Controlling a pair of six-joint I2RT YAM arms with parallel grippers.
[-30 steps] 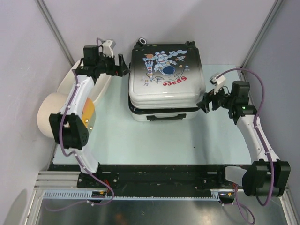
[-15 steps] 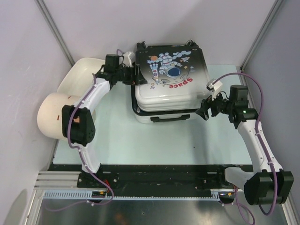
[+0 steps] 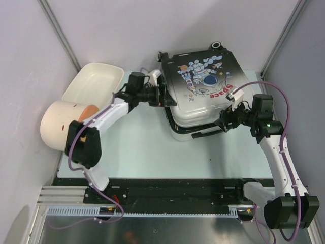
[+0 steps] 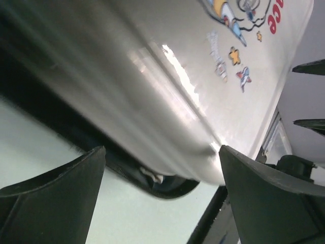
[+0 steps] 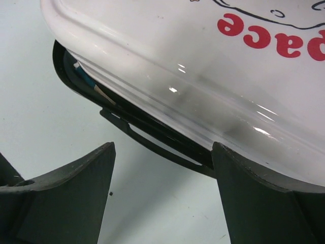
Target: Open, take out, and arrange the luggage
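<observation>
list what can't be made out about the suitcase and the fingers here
Inside of the luggage: hidden by its own lid in every view; only a dark seam shows.
Whether the left fingers touch the luggage: left wrist view is blurred, top view too small.
The pale scrap in the seam, right wrist view: too small to identify.

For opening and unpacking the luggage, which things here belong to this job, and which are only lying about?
Belongs to the job:
- the luggage

Only lying about:
- the cream tub
- the cream cylinder with an orange end
</observation>
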